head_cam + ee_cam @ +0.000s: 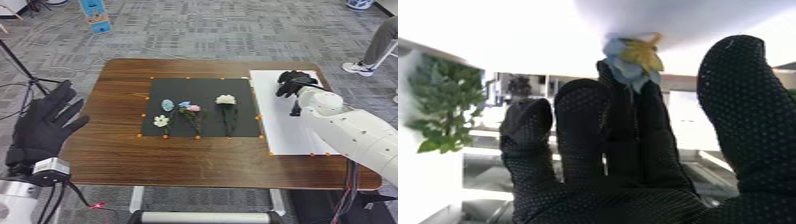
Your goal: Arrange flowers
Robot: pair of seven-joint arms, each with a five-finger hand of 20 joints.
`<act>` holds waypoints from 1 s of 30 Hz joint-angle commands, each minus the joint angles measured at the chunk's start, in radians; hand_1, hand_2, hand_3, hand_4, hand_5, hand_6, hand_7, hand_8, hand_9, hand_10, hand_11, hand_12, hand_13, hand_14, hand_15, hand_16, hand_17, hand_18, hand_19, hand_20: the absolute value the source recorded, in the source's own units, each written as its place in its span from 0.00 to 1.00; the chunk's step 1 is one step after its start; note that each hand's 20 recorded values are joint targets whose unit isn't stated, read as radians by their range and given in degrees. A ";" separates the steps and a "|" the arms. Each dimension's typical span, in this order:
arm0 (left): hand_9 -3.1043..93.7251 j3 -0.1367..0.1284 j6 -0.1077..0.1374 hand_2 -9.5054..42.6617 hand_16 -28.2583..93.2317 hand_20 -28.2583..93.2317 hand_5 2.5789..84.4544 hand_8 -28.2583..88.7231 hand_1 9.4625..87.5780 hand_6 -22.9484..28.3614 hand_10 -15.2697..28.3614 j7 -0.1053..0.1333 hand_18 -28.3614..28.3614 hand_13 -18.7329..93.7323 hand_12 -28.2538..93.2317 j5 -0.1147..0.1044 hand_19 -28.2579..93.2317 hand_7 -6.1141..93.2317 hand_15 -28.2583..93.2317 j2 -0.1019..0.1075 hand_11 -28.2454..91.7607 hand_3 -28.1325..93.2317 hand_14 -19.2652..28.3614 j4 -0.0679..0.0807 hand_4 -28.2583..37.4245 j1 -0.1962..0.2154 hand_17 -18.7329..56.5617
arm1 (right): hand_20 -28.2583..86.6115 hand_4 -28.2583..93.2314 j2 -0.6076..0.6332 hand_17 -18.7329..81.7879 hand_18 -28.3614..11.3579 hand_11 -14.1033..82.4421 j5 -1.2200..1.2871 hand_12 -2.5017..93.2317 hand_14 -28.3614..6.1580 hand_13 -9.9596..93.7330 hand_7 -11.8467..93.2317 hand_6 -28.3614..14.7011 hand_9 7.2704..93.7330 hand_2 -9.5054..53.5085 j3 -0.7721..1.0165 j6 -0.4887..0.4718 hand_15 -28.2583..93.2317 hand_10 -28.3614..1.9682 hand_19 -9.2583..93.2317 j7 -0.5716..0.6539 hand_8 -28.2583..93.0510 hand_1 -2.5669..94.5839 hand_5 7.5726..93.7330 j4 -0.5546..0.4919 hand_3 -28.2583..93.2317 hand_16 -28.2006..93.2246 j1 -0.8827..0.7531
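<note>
Head view: left hand (40,122) beside table (115,162), fingers straight, spread. Right hand (296,82) over far part of white sheet (298,132). On black mat (191,87): pale blue bloom (167,105), small white flower (161,121), blue flower (184,104) next to pink flower (194,108), larger white flower (226,99) apart

Right wrist view: fingers extended, thumb well apart; blue-and-yellow flower (634,57) at fingertips, grip on it cannot be told

Table (178,162): brown, wood-grained
Left mat (195,88): black
Right sheet (291,137): white
Middle flowers (194,108): blue, pink
Mat's right flower (226,99): cream
Near flower (161,121): white
Carpet (204,32): patterned grey
</note>
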 commanded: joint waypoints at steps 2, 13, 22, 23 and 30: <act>0.21 -0.004 -0.012 0.03 0.29 0.28 0.23 0.18 0.19 0.47 0.53 -0.001 0.90 0.28 0.41 -0.003 0.52 0.20 0.28 -0.001 0.30 0.71 0.66 -0.002 0.00 0.009 0.04 | 0.74 0.00 0.011 0.50 0.20 0.34 -0.042 0.17 0.58 0.66 0.35 0.72 0.56 0.00 -0.031 -0.022 0.92 0.68 0.93 0.004 0.12 0.39 0.46 -0.009 0.90 0.47 0.004; 0.21 -0.007 -0.012 0.03 0.29 0.28 0.23 0.18 0.19 0.47 0.53 -0.002 0.91 0.29 0.41 -0.004 0.52 0.20 0.29 -0.005 0.29 0.71 0.66 -0.003 0.00 0.012 0.04 | 0.72 0.00 0.071 0.57 0.25 0.46 -0.070 0.46 0.68 0.75 0.58 0.74 0.84 0.00 -0.016 0.079 0.88 0.71 0.96 -0.062 0.23 0.59 0.72 -0.112 0.89 0.53 -0.040; 0.21 -0.005 -0.008 0.04 0.29 0.28 0.23 0.18 0.20 0.47 0.53 -0.003 0.91 0.29 0.41 -0.003 0.52 0.20 0.29 -0.004 0.30 0.71 0.67 -0.003 0.00 0.005 0.04 | 0.73 0.00 0.139 0.58 0.23 0.46 -0.057 0.45 0.68 0.76 0.57 0.72 0.86 0.00 0.057 0.177 0.87 0.69 0.97 -0.159 0.21 0.59 0.76 -0.368 0.92 0.55 -0.145; 0.21 -0.005 -0.009 0.04 0.29 0.28 0.24 0.18 0.19 0.47 0.53 -0.006 0.91 0.29 0.41 -0.003 0.52 0.20 0.29 -0.003 0.30 0.71 0.67 -0.003 0.00 0.004 0.04 | 0.73 0.00 0.139 0.58 0.23 0.46 -0.066 0.45 0.68 0.76 0.57 0.72 0.86 0.00 0.060 0.180 0.87 0.69 0.97 -0.170 0.21 0.59 0.76 -0.384 0.92 0.56 -0.154; 0.21 -0.002 -0.009 0.04 0.29 0.28 0.23 0.18 0.19 0.47 0.53 -0.006 0.91 0.29 0.41 -0.003 0.52 0.20 0.29 -0.002 0.30 0.71 0.67 -0.002 0.00 -0.001 0.04 | 0.73 0.00 0.100 0.58 0.23 0.46 -0.075 0.45 0.68 0.76 0.57 0.73 0.86 0.00 0.061 0.144 0.87 0.71 0.97 -0.184 0.21 0.59 0.75 -0.397 0.91 0.56 -0.189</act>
